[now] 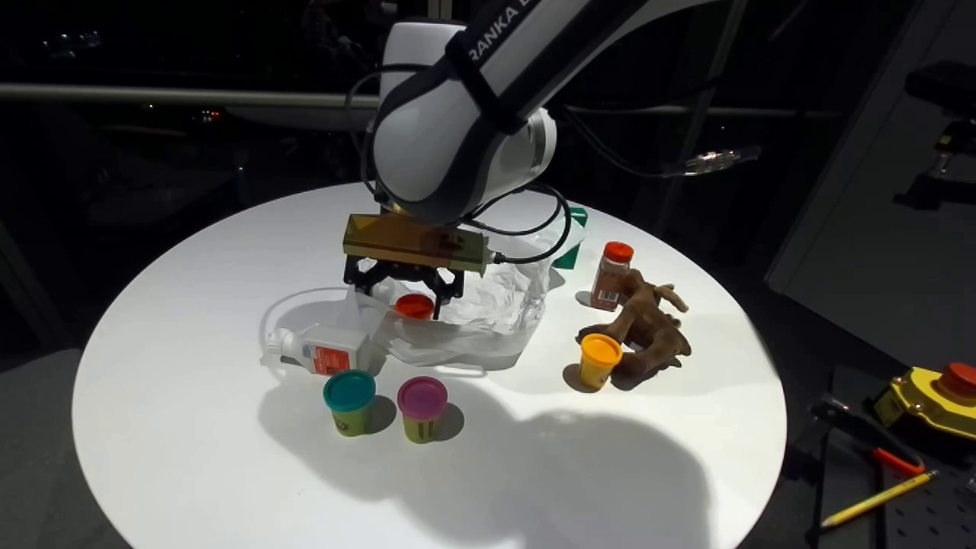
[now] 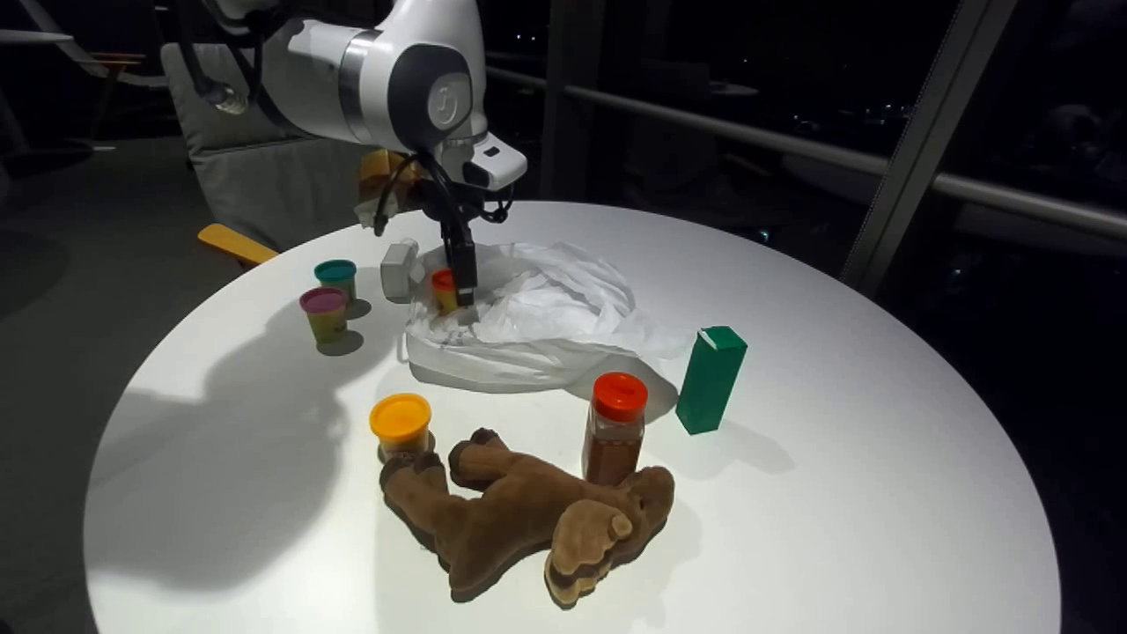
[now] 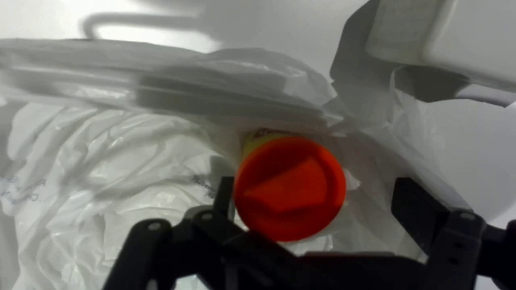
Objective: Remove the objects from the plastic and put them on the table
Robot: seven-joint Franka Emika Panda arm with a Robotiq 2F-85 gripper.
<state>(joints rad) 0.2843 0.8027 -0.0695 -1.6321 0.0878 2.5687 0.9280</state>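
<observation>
An orange-lidded cup sits inside the plastic, a wrinkled whitish bag on the white table. Pointing down into the bag, my gripper is open around that cup. In the wrist view its left finger is close beside the lid, contact unclear; the right finger stands well apart. Outside the bag, on the table, are the purple cup, the green cup, the yellow cup, the red-capped bottle and the brown plush animal, which lies on its side.
Close by the bag, a white bottle with a red label lies on its side. A green box stands upright at the bag's opposite edge. Beyond the table's rim are a yellow box with a red button and a pencil.
</observation>
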